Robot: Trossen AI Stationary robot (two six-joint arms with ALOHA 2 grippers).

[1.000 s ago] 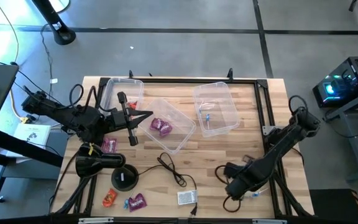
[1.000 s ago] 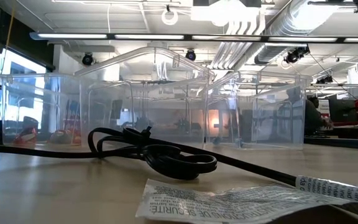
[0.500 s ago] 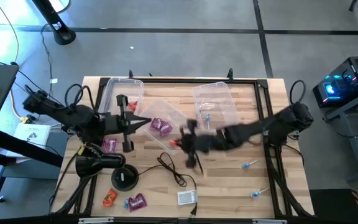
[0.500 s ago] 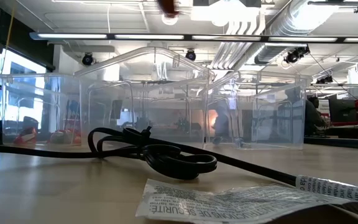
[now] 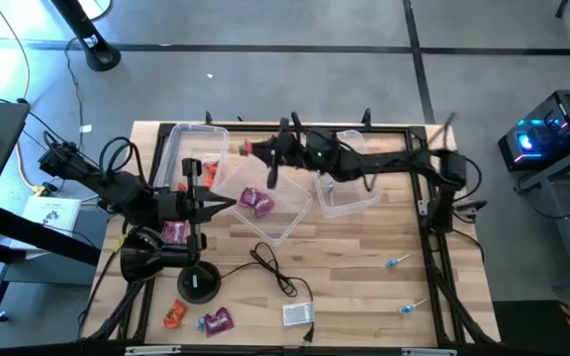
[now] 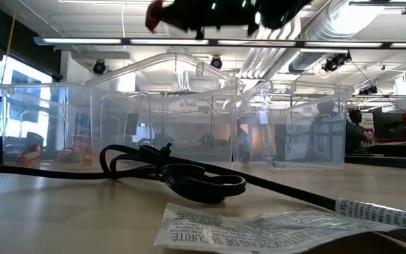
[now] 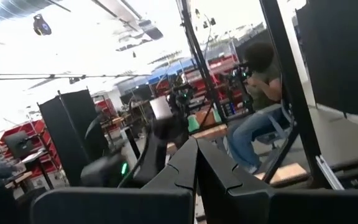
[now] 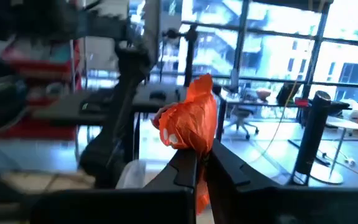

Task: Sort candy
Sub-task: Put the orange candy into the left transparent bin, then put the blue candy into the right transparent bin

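While the wooden desk [image 5: 364,287] carries three clear bins and scattered sweets, the right arm stretches across its far side, and the right gripper [image 5: 255,149] hangs above the gap between the left bin [image 5: 171,148] and the tilted middle bin [image 5: 290,213]. Its fingers are clamped on an orange-red candy [image 8: 190,121], which the right wrist view shows pinched at the tips with the wrapper bunched above them. The left gripper [image 5: 228,201] waits high by the middle bin, fingers together and holding nothing.

The step in hand looks like the carry of this sweet to its bin. Orange-red pieces [image 5: 194,170] already lie in the left bin, purple ones [image 5: 257,201] in the middle bin, and something light blue [image 5: 331,185] in the right bin [image 5: 359,148], so the next move probably calls for shifting a little further over the left bin and letting go above its opening.

Loose sweets remain on the desk: purple [image 5: 174,231], orange-red [image 5: 173,314], purple [image 5: 217,320] and light blue [image 5: 396,262].

Blur smears the right arm from above, and the low view cuts off all but its underside.
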